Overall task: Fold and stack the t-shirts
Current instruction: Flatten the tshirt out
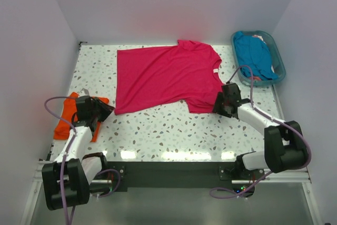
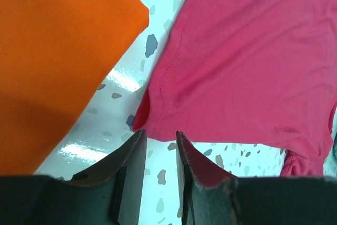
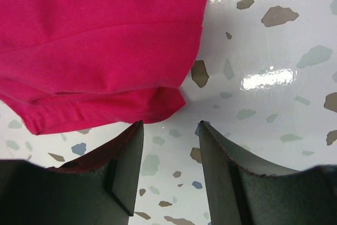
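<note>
A hot pink t-shirt [image 1: 163,75] lies spread flat on the speckled table [image 1: 174,130]. My left gripper [image 1: 109,110] is open and empty, just short of the shirt's near left corner [image 2: 145,122]. My right gripper [image 1: 220,105] is open and empty, just short of the near right sleeve corner [image 3: 168,104]. An orange t-shirt [image 1: 71,115] lies folded at the left under the left arm; it also shows in the left wrist view [image 2: 58,51]. A teal blue t-shirt [image 1: 255,54] lies in the basket. The salmon-red t-shirt is mostly hidden.
A teal plastic basket [image 1: 278,59] stands at the back right corner, with a bit of pale cloth [image 1: 258,37] beside the blue tee. White walls close in the table on three sides. The table's near edge [image 1: 168,159] runs by the arm bases.
</note>
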`<state>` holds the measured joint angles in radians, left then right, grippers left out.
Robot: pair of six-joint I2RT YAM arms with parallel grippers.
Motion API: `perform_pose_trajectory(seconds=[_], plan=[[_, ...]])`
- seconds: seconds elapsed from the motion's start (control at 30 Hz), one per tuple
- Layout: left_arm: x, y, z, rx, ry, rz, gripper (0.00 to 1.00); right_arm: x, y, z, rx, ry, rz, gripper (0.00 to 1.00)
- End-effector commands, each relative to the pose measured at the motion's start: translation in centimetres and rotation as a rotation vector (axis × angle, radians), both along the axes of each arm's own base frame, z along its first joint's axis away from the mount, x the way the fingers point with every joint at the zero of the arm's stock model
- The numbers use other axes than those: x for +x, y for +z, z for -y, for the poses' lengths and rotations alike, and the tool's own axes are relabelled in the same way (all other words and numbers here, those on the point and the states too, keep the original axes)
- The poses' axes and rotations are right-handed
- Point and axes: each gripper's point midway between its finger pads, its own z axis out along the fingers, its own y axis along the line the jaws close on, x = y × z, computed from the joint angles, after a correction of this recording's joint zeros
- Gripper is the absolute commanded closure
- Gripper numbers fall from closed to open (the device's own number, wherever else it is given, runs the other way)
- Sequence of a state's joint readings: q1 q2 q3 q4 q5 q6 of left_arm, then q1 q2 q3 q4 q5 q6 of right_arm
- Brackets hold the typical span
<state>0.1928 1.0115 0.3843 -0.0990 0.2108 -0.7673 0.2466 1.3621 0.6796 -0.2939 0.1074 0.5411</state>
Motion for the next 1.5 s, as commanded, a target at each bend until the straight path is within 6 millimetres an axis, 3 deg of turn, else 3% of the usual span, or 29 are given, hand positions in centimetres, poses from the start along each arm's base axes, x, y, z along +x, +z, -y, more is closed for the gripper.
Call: perform_pose_trajectory(seconds=[0.0,0.3,0.5,0.7,0.83,0.87,1.0,1.1,1.13,1.3,1.47], plan=[[-0.5,-0.1,0.1,0.037,-0.005,0.0,0.66,2.4,0.9,0.7,-0.049,-0.013,0.079,0.51],[-1.0,-1.4,1.9,0.087,-0.005,-0.045,0.57,2.8,0.4,0.4,-0.041,-0.011,0.076,0.52],[-0.8,-2.0,1.2,0.115,0.023,-0.063,0.55,3.6,1.2,0.0,-0.047,-0.006,0.104,0.52],[-0.7,-3.0,0.9,0.127,0.034,-0.092,0.55,4.3,0.4,-0.8,-0.051,0.008,0.079,0.55],[-0.5,-3.8,1.0,0.127,0.027,-0.102,0.55,4.1,0.1,-0.9,-0.048,0.011,0.067,0.7],[-0.6,-4.0,0.9,0.128,0.029,-0.108,0.56,3.9,0.1,-1.0,-0.045,0.011,0.063,0.82],[-0.4,-4.4,1.2,0.12,0.013,-0.117,0.62,2.6,0.8,-1.3,-0.01,0.021,0.057,1.0],[0.6,-4.0,1.3,0.119,0.01,-0.088,0.73,1.2,1.7,-2.0,0.05,0.041,0.065,1.0],[0.7,-4.0,1.3,0.12,0.006,-0.089,0.77,0.9,3.0,-2.2,0.074,0.045,0.098,1.0],[1.2,-3.2,1.3,0.123,0.003,-0.073,0.93,-2.6,3.8,-2.4,0.144,0.055,0.089,1.0],[1.5,-1.9,1.3,0.123,0.002,-0.053,1.0,-5.9,4.6,-3.6,0.259,0.078,0.075,1.0]])
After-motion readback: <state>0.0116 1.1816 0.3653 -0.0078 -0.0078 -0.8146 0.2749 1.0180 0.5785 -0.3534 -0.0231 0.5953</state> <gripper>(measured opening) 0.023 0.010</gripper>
